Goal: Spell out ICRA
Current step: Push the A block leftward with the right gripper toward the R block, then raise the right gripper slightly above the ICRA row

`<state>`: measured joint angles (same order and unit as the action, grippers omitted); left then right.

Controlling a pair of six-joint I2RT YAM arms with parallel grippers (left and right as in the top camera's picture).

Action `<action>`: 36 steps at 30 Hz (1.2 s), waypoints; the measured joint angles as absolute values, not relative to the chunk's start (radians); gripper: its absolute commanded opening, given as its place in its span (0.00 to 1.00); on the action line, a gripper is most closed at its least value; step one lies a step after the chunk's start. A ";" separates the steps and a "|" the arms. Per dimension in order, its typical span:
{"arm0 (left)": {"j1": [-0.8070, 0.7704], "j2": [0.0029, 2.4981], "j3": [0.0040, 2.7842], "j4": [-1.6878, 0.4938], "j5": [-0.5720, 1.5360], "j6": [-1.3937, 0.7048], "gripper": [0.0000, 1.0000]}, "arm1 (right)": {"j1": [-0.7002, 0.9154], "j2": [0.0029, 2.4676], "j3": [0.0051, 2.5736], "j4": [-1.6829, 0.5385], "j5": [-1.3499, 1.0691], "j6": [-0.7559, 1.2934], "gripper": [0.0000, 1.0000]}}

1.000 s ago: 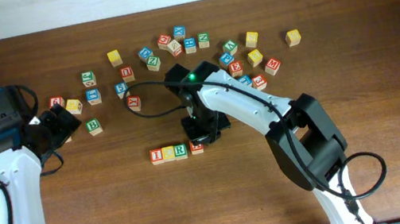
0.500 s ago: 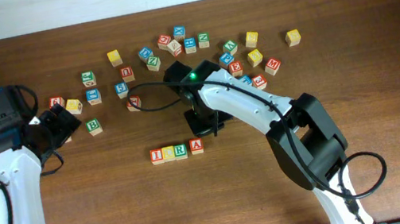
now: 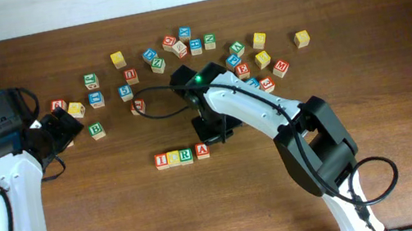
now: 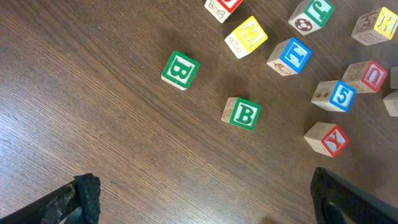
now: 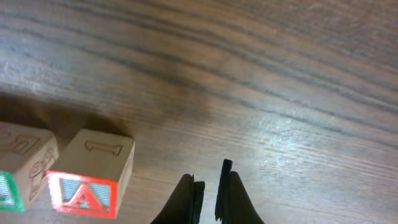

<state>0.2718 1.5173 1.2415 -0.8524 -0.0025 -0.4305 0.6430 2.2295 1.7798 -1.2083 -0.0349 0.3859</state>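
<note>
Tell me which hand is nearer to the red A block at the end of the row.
The right. The right hand, shut, is just beside the red A block, apart from it. The left hand, open, is far off to the left, near two green B blocks.

A dark wood-grain tabletop (image 3: pixel 83 226) carries spare letter cubes (image 3: pixel 195 47) strewn across its far half, with a yellow cube (image 3: pixel 302 38) farthest right. Nearer the left, one green B cube (image 4: pixel 180 70) lies apart from a second green B cube (image 4: pixel 242 114), near a blue 5 cube (image 4: pixel 335 96) and a red Y cube (image 4: pixel 328 139).
</note>
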 measured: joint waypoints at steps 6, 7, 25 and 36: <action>0.272 1.517 1.242 -0.852 -0.002 -0.430 0.99 | 0.656 2.230 1.780 -1.209 -0.088 0.386 0.06; 0.272 1.517 1.242 -0.852 -0.002 -0.430 1.00 | 0.658 2.230 1.780 -1.209 -0.091 0.385 0.06; 0.272 1.517 1.242 -0.852 -0.002 -0.430 0.99 | 0.661 2.230 1.780 -1.188 -0.109 0.381 0.04; 0.272 1.517 1.242 -0.852 -0.002 -0.430 0.99 | 0.661 2.199 1.776 -1.227 -0.013 0.383 0.04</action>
<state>0.2718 1.5173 1.2415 -0.8524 -0.0025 -0.4305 0.6609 2.1986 1.7760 -1.2274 -0.0128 0.3828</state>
